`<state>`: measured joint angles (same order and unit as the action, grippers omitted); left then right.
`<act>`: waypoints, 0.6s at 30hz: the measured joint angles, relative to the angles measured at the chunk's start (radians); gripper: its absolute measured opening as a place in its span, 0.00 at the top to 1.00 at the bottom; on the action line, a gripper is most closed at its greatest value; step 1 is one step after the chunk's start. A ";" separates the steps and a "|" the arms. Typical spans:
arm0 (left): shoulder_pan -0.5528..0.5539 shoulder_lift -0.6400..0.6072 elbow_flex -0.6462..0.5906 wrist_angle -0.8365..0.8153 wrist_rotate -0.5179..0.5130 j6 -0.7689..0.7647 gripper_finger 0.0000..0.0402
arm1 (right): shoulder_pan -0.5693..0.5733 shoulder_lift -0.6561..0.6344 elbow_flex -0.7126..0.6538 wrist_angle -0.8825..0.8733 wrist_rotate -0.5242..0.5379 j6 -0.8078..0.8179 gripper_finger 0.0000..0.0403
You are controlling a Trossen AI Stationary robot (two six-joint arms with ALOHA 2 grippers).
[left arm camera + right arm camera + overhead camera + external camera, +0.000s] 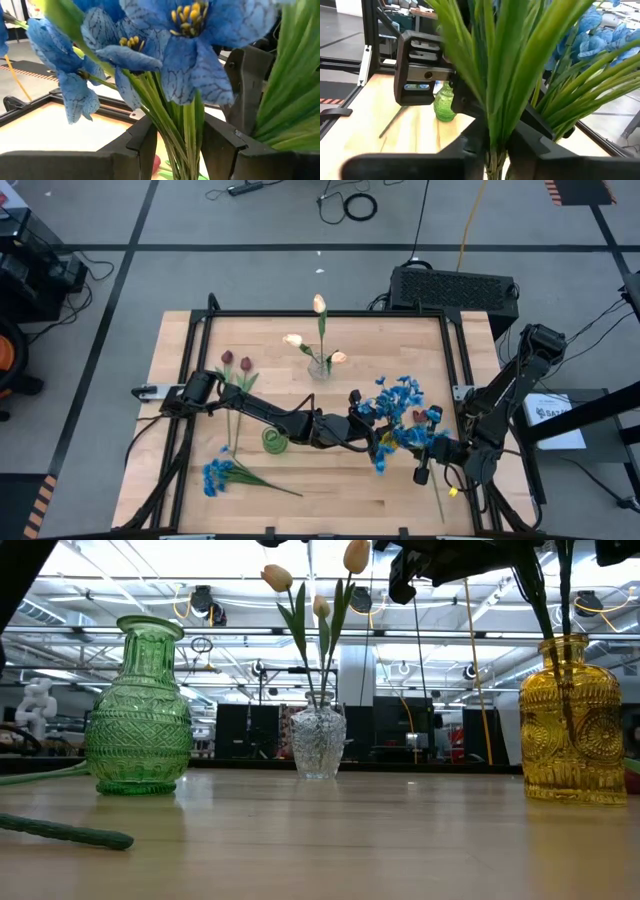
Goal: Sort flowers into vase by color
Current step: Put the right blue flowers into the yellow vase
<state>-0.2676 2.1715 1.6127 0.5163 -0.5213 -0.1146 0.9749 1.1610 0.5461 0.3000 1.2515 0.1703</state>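
Biggest risk: both arms are on separate blue flower bunches (400, 408) above the yellow vase (571, 720), so any uneven pull or a badly timed release could tip the vase, or let stems spring out and drop onto the table (380, 490). Left gripper (176, 145) is clamped on the blue stems just under the blooms; right gripper (492, 145) has the leafy stems between its fingers lower down, looks closed on them, though I can't tell how firm the pinch is. If it slackens before the stems are seated in the neck, the bunch likely flops sideways. Narrow neck plus stiff leaves means snagging is plausible. Smaller risk: the left arm reaches across the middle right by the green vase (275, 442), so a careless retreat could knock it. Flowers: blue ones have papery veined petals, yellow centres, long thin green leaves. Cream tulips (318, 330) already stand in the clear vase (320, 367) at the back. Two dark red tulips (236, 363) and a small blue sprig (218, 473) lie loose on the left, unsorted.
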 joint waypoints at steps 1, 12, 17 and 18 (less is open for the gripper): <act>0.000 0.000 0.000 0.000 0.000 0.000 0.66 | 0.000 0.000 0.000 0.000 0.002 0.002 0.83; 0.003 0.000 0.000 0.000 -0.007 0.000 0.66 | 0.016 -0.012 0.000 0.010 0.006 0.002 0.60; 0.008 0.000 0.000 0.000 -0.007 -0.002 0.66 | 0.024 -0.029 0.000 0.012 0.018 0.002 0.55; 0.008 0.000 0.000 0.001 -0.007 -0.002 0.66 | 0.025 -0.030 0.000 0.011 0.026 0.002 0.54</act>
<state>-0.2592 2.1719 1.6123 0.5169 -0.5283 -0.1171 1.0002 1.1309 0.5461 0.3115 1.2780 0.1722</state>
